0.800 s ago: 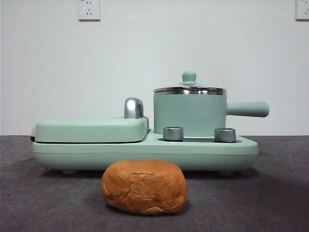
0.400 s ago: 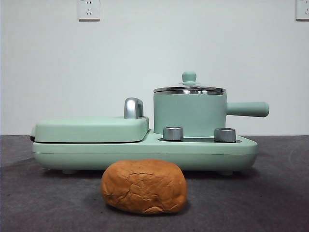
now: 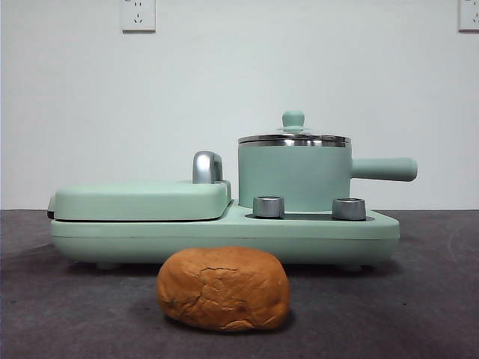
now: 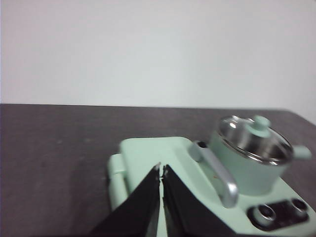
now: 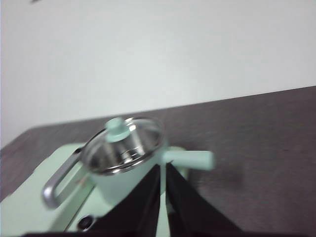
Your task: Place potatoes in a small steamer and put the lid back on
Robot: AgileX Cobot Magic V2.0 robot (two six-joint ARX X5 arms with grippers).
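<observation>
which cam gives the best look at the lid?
Right wrist view: the lid shows from above, glass, steel rim and knob all visible, seated on the small steamer. Left wrist view shows it smaller and off to one side. Front view catches only its rim edge and knob.

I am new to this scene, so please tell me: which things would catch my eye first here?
The orange-brown bread loaf lies alone on the dark table, nearest the front camera. Behind it, on a mint-green cooker base, stands the small steamer, its glass lid still on, beside a flat griddle cover.
</observation>
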